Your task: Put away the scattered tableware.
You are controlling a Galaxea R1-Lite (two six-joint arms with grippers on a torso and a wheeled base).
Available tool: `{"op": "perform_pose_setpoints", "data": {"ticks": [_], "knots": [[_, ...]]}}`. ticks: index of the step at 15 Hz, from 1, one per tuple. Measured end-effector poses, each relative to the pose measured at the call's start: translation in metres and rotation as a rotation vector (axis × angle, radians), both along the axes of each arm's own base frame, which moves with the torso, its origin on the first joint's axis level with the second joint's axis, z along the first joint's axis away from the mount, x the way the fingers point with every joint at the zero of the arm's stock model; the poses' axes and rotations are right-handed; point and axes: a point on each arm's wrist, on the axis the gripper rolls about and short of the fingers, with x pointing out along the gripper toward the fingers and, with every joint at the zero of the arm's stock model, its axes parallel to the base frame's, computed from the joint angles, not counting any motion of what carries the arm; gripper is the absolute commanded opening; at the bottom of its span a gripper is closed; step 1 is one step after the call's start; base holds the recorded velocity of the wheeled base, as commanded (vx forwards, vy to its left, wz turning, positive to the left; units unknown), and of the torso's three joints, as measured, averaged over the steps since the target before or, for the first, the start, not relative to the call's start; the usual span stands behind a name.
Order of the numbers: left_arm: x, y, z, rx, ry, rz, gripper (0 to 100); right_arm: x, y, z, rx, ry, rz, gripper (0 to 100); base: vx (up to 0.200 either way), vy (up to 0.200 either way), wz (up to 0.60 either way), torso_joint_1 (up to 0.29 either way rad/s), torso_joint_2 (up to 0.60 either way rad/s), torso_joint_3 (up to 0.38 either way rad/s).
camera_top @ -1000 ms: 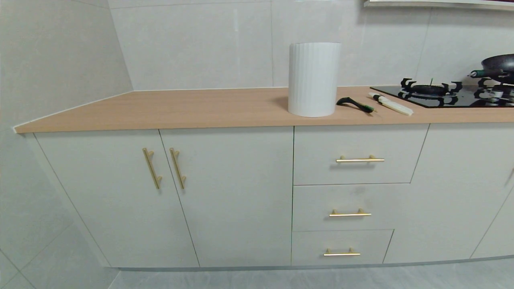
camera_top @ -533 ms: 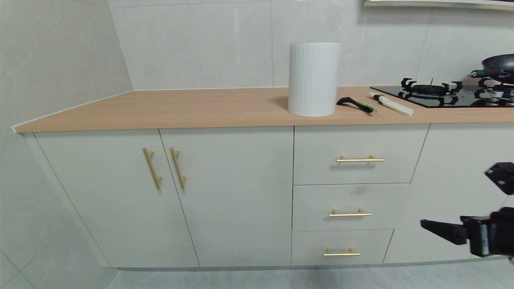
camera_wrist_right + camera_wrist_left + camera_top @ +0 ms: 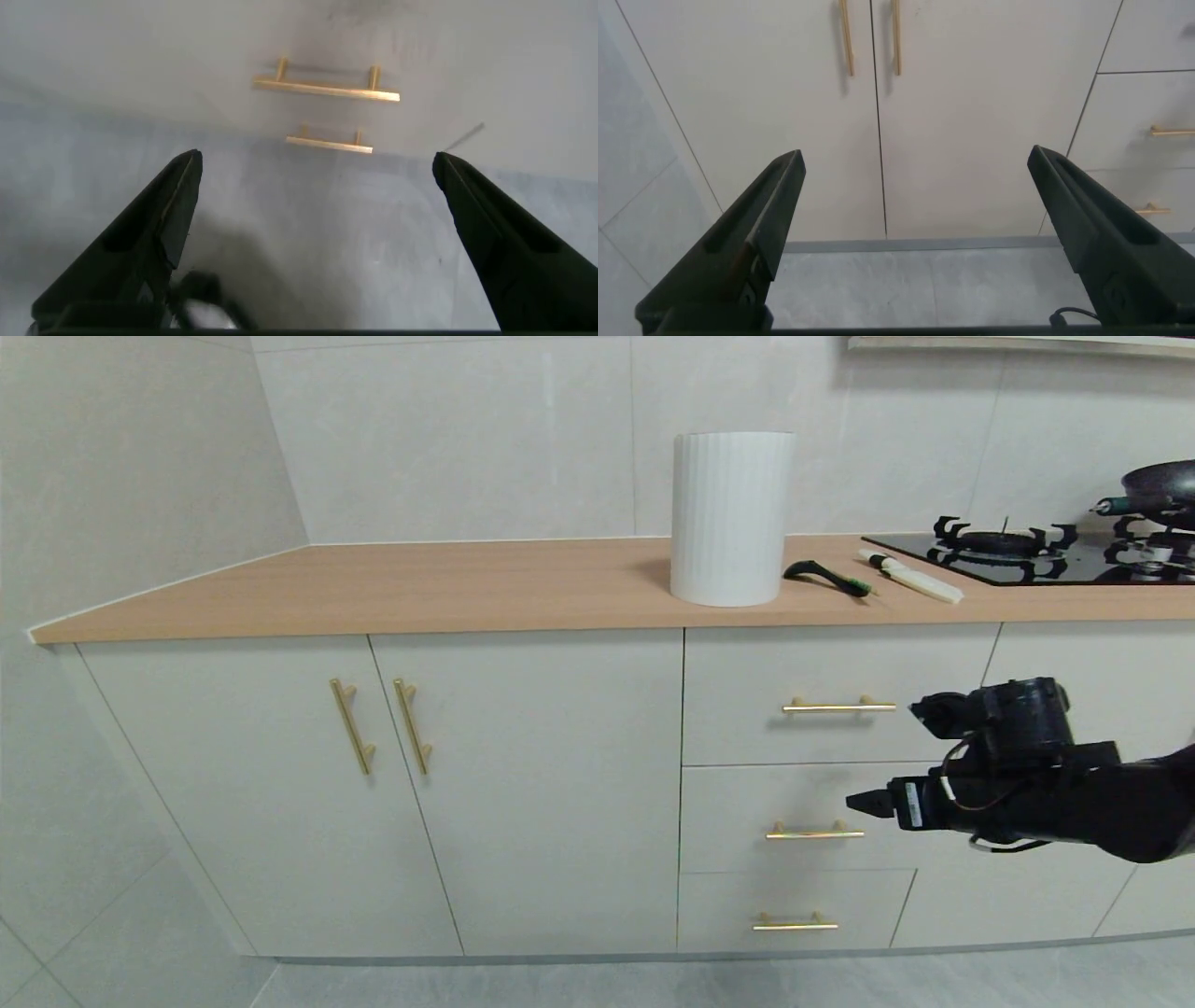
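On the wooden counter (image 3: 420, 588) stands a tall white ribbed container (image 3: 729, 518). Just to its right lie a black utensil with a green handle (image 3: 826, 578) and a long white utensil (image 3: 910, 578). My right gripper (image 3: 887, 756) hangs below the counter, in front of the drawers, open and holding nothing. In the right wrist view the right gripper (image 3: 316, 161) faces two brass drawer handles (image 3: 327, 89). My left gripper (image 3: 915, 157) is open and empty, low down in front of the double cabinet doors (image 3: 878, 112).
Three drawers with brass handles (image 3: 837, 707) sit under the container, and two cabinet doors (image 3: 383, 784) are to their left. A black gas hob (image 3: 1027, 558) with a dark pan (image 3: 1158, 485) occupies the counter's right end. A tiled wall closes the left side.
My right arm came in from the lower right and moved down and left to the drawer fronts. The things on the counter have not moved.
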Motion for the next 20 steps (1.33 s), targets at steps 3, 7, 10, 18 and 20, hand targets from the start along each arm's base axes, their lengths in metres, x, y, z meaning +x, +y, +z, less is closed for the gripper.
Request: {"op": "perform_pose_setpoints", "data": {"ticks": [3, 7, 10, 18, 20], "knots": [[0.0, 0.0, 0.0, 0.0, 0.0, 0.0, 100, 0.033, 0.004, -0.045, -0.014, -0.065, -0.03, 100, 0.0, 0.0, 0.0, 0.0, 0.0, 0.0], [0.0, 0.0, 0.0, 0.0, 0.0, 0.0, 100, 0.049, 0.008, -0.1, -0.051, -0.056, -0.069, 100, 0.0, 0.0, 0.0, 0.0, 0.0, 0.0], [0.0, 0.0, 0.0, 0.0, 0.0, 0.0, 100, 0.059, 0.008, -0.124, -0.073, -0.075, -0.117, 100, 0.0, 0.0, 0.0, 0.0, 0.0, 0.0], [0.0, 0.0, 0.0, 0.0, 0.0, 0.0, 100, 0.078, 0.003, -0.15, -0.108, -0.107, -0.19, 100, 0.0, 0.0, 0.0, 0.0, 0.0, 0.0], [0.0, 0.0, 0.0, 0.0, 0.0, 0.0, 100, 0.081, 0.004, -0.154, -0.111, -0.108, -0.193, 100, 0.0, 0.0, 0.0, 0.0, 0.0, 0.0]]}}
